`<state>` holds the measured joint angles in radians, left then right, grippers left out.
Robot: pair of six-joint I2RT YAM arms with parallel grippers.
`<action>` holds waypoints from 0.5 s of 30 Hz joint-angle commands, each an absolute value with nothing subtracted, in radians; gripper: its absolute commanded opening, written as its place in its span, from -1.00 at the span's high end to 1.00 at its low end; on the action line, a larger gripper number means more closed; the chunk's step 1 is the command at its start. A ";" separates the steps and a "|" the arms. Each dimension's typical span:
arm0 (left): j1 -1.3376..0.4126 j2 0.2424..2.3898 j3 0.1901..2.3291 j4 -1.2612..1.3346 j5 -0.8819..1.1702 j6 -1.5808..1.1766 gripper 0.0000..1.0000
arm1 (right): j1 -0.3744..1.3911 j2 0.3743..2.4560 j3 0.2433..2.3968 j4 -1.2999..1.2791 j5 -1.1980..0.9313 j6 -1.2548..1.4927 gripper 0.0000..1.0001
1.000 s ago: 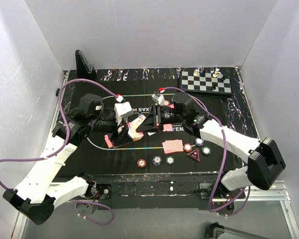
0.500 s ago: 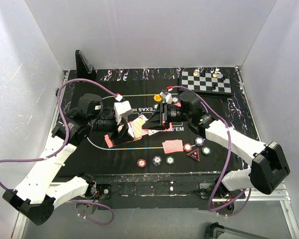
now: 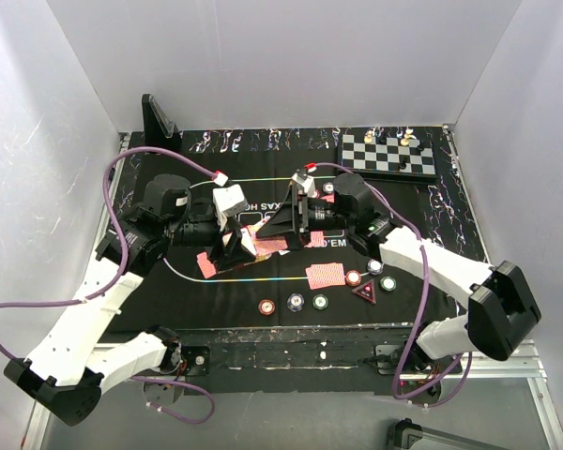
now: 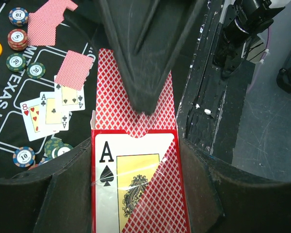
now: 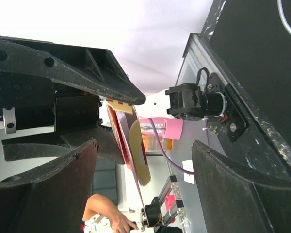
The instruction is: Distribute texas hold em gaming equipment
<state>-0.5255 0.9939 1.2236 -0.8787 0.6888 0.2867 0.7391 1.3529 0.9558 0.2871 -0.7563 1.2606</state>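
My left gripper (image 4: pixel 135 145) is shut on a red card box (image 4: pixel 136 189) with an ace of spades on its face; the box's open end points away from the wrist. From the right, my right gripper (image 3: pixel 280 228) meets that end over the mat's middle. In the right wrist view its fingers (image 5: pixel 43 184) stand wide apart, open, with the box (image 5: pixel 128 141) edge-on between them. One of its black fingers (image 4: pixel 140 63) lies over the box's red-backed flap. Red-backed cards (image 3: pixel 325 275), a red triangular marker (image 3: pixel 364 292) and poker chips (image 3: pixel 295 302) lie on the near mat.
Three face-up cards (image 4: pixel 48 109) and another red-backed card (image 4: pixel 75 69) lie under the grippers. A chessboard (image 3: pixel 389 153) with pieces sits at the back right. A black stand (image 3: pixel 158 120) is at the back left. The mat's near edge (image 3: pixel 291 325) runs just past the chips.
The right gripper's jaws have opened wide, and it has come back left to the box's end after drawing away. The left gripper has kept its hold on the box, barely moving.
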 commanded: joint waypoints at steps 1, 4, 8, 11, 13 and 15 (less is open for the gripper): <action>-0.525 0.992 1.247 -0.827 0.715 0.261 0.66 | 0.791 1.414 1.019 0.451 -0.779 1.347 -0.70; -0.525 0.992 1.246 -0.815 0.709 0.255 0.67 | 0.808 1.446 1.017 0.535 -0.790 1.410 -0.45; -0.525 0.991 1.232 -0.811 0.703 0.256 0.66 | 0.810 1.442 0.991 0.584 -0.779 1.451 0.12; -0.525 0.999 1.223 -0.821 0.701 0.276 0.60 | 0.810 1.433 0.988 0.569 -0.776 1.447 0.45; -0.525 1.008 1.216 -0.839 0.701 0.296 0.42 | 0.810 1.428 0.991 0.555 -0.773 1.440 0.56; -0.525 1.019 1.212 -0.862 0.693 0.323 0.19 | 0.810 1.427 0.994 0.532 -0.770 1.431 0.62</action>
